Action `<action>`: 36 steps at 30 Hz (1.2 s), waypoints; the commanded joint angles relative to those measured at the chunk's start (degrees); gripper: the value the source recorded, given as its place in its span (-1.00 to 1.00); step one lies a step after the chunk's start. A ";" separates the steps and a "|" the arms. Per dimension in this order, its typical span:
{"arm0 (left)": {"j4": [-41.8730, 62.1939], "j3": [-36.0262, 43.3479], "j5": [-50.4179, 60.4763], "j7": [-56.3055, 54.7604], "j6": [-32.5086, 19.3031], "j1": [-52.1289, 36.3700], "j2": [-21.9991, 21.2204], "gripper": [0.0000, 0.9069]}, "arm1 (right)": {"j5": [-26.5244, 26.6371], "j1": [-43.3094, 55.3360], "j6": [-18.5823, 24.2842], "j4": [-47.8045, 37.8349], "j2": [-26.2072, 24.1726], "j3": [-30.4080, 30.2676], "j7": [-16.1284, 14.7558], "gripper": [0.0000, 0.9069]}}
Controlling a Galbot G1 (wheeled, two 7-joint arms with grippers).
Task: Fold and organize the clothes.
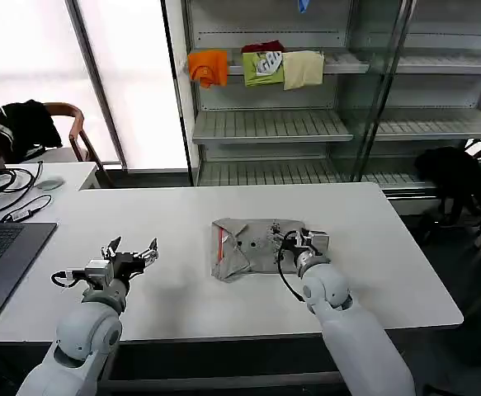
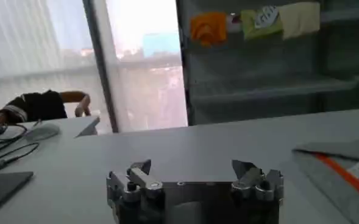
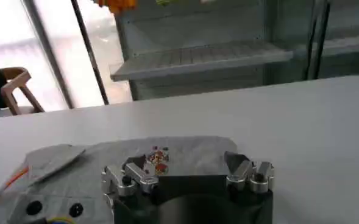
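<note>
- The grey T-shirt (image 1: 252, 247) lies partly folded near the middle of the white table (image 1: 182, 214), its right portion hidden behind the right gripper (image 1: 299, 241) in the head view.
- Right wrist view: the fingers (image 3: 133, 173) stand wide apart just above the cloth, nothing between them (the small multicoloured print (image 3: 158, 157) shows in the gap).
- The left gripper (image 1: 130, 252) sits over bare table, well left of the shirt, spread open and empty.
- Left wrist view: just the shirt's edge with an orange-red stripe (image 2: 344, 176), cut off at the frame.
- Orange, green and cream garments (image 1: 257, 68) hang on the shelf behind.
</note>
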 commanded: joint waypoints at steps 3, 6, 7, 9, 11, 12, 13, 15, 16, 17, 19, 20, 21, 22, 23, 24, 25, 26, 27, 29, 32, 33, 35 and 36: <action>0.43 0.13 0.04 0.01 0.00 -0.06 0.04 1.00 | 2.61 -0.69 0.19 -2.44 0.74 0.40 0.83 1.00; 0.29 0.37 0.29 -0.01 0.00 0.20 -0.21 1.00 | 2.17 -1.56 0.31 0.38 0.06 0.62 0.33 1.00; 0.17 0.40 0.37 -0.03 0.00 0.31 -0.29 1.00 | 1.02 -2.10 0.58 1.69 -0.18 0.64 0.08 1.00; -0.02 0.49 0.59 -0.05 0.01 0.45 -0.35 1.00 | 0.85 -3.01 0.39 3.98 -1.13 0.25 -0.33 1.00; -0.31 0.38 0.56 -0.11 0.02 0.45 -0.28 1.00 | 1.57 -4.73 -0.49 7.82 -2.16 -0.41 0.20 1.00; -0.62 0.23 0.52 -0.13 0.03 0.53 -0.26 1.00 | 2.43 -5.09 -1.06 8.29 -2.24 -0.42 0.62 1.00; -0.77 0.19 0.52 -0.14 0.03 0.60 -0.24 1.00 | 3.08 -5.31 -1.50 9.57 -2.27 -0.36 1.15 1.00; -1.18 0.15 0.58 -0.17 0.02 1.01 -0.30 1.00 | 5.42 -6.21 -2.66 13.10 -2.80 -0.26 2.98 1.00; -1.21 0.16 0.61 -0.18 0.02 1.09 -0.36 1.00 | 5.69 -6.48 -2.66 13.81 -2.99 -0.41 3.40 1.00; -1.22 0.19 0.68 -0.17 0.03 1.27 -0.58 1.00 | 6.19 -7.02 -2.70 15.03 -3.73 -0.54 3.80 1.00; -1.18 0.33 0.83 -0.15 0.02 1.44 -0.82 1.00 | 6.74 -7.60 -2.74 16.66 -4.82 -0.74 4.19 1.00; -1.16 0.38 0.85 -0.16 0.01 1.47 -0.90 1.00 | 7.08 -7.79 -2.75 17.02 -5.35 -0.79 4.26 1.00; -1.16 0.42 0.85 -0.16 0.01 1.46 -0.96 1.00 | 7.23 -7.98 -2.76 17.12 -5.77 -0.78 4.34 1.00; -1.17 0.43 0.84 -0.15 0.01 1.47 -1.01 1.00 | 7.30 -8.11 -2.75 17.05 -5.98 -0.75 4.39 1.00; -1.25 0.46 0.83 -0.16 0.01 1.46 -1.04 1.00 | 7.70 -8.31 -2.76 16.86 -6.38 -0.73 4.52 1.00; -1.31 0.48 0.84 -0.15 0.02 1.48 -1.05 1.00 | 8.18 -8.53 -2.75 16.79 -6.53 -0.70 4.75 1.00; -1.38 0.50 0.83 -0.16 0.02 1.51 -1.06 1.00 | 8.28 -8.79 -2.76 16.78 -6.59 -0.67 4.81 1.00; -1.43 0.54 0.83 -0.16 0.02 1.53 -1.04 1.00 | 8.49 -9.34 -2.76 16.90 -6.64 -0.71 5.17 1.00; -1.44 0.57 0.83 -0.16 0.02 1.54 -1.01 1.00 | 8.69 -9.86 -2.75 17.15 -6.65 -0.77 5.37 1.00; -1.43 0.55 0.84 -0.18 0.02 1.60 -0.95 1.00 | 8.96 -11.24 -2.75 17.91 -6.82 -0.97 5.70 1.00; -1.41 0.54 0.79 -0.11 0.01 1.75 -0.83 1.00 | 8.81 -13.08 -2.71 18.66 -7.03 -0.96 5.61 1.00; -1.38 0.57 0.75 -0.10 0.01 1.78 -0.79 1.00 | 8.81 -13.54 -2.70 18.66 -7.19 -0.96 5.50 1.00; -1.28 0.60 0.74 -0.08 0.00 1.76 -0.77 1.00 | 8.81 -13.83 -2.70 18.54 -7.18 -0.88 5.57 1.00; -1.29 0.59 0.73 -0.07 0.01 1.73 -0.78 1.00 | 8.79 -14.10 -2.69 18.45 -7.24 -0.81 5.55 1.00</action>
